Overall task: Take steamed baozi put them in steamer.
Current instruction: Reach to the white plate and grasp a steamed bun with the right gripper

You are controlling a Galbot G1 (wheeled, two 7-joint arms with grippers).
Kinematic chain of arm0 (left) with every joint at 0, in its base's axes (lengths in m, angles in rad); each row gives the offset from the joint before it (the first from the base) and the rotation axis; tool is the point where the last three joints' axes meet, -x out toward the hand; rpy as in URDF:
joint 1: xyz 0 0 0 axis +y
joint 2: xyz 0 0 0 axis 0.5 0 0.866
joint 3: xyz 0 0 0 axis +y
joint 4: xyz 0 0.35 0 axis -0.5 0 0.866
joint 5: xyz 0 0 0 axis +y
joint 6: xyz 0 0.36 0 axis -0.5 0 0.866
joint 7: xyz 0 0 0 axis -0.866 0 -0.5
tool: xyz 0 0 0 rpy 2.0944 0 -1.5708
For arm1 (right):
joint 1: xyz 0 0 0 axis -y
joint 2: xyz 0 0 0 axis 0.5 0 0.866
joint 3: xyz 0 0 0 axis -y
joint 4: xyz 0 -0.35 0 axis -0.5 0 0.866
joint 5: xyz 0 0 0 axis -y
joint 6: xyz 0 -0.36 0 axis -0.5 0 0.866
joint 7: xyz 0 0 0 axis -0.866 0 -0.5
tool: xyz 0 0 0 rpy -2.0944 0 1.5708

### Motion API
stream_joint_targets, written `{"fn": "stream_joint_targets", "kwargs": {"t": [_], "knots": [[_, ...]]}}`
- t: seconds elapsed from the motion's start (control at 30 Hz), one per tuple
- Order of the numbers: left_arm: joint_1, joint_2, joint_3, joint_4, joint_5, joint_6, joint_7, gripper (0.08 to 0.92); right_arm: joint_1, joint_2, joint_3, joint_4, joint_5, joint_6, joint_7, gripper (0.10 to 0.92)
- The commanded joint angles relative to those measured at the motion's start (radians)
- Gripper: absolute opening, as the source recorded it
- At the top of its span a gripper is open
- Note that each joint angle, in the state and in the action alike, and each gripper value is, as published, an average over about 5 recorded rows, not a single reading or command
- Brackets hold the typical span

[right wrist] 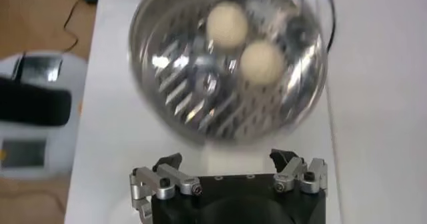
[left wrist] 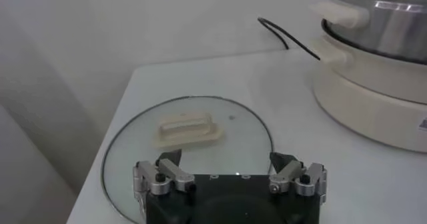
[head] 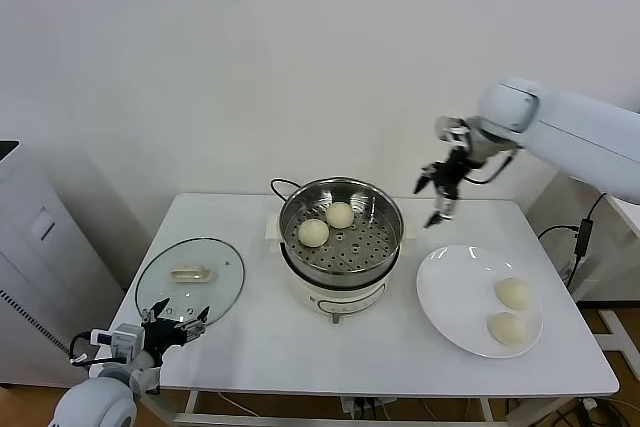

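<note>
Steamer [head: 341, 230]: shiny round steel basket with a perforated floor, sitting on a white cooker base mid-bench [head: 260, 337]. Two smooth, cream-white baozi [head: 313, 232] [head: 340, 214] are lying inside it, just beside each other toward its rear-left. Two more baozi [head: 514, 293] [head: 510, 327] are resting on the flat white plate [head: 455, 297] to the steamer's right.

Right claw [head: 438, 194] is hanging in the air right of the steamer, behind the plate, fingers spread, gripping nothing. Its wrist view is looking down into the basket, showing the holes and both buns [right wrist: 227, 24] [right wrist: 262, 62].

Left claw [head: 174, 324] is idling at the bench's front-left edge, released, by the round glass lid [head: 190, 279]. The left wrist view is showing the lid's cream handle [left wrist: 189, 129] close up and the black cord [left wrist: 287, 37] behind the cooker.
</note>
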Motion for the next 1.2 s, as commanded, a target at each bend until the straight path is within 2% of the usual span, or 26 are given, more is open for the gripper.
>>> {"fn": "stream_joint_targets", "kwargs": {"t": [0.03,0.6,1.2], "knots": [[0.000,-0.001,0.000,-0.002,0.001,0.002,0.000,0.823,-0.164,-0.199,0.090,0.022,-0.247,0.130,-0.071,0.823],[0.004,-0.002,-0.004,-0.003,0.004,0.004,-0.001,0.823,-0.558,-0.216,0.404,-0.004,-0.430,0.191,-0.044,0.823],[0.005,-0.006,-0.001,0.000,0.007,0.005,-0.001,0.823,-0.724,-0.198,0.566,-0.049,-0.588,0.242,-0.037,0.823]]}}
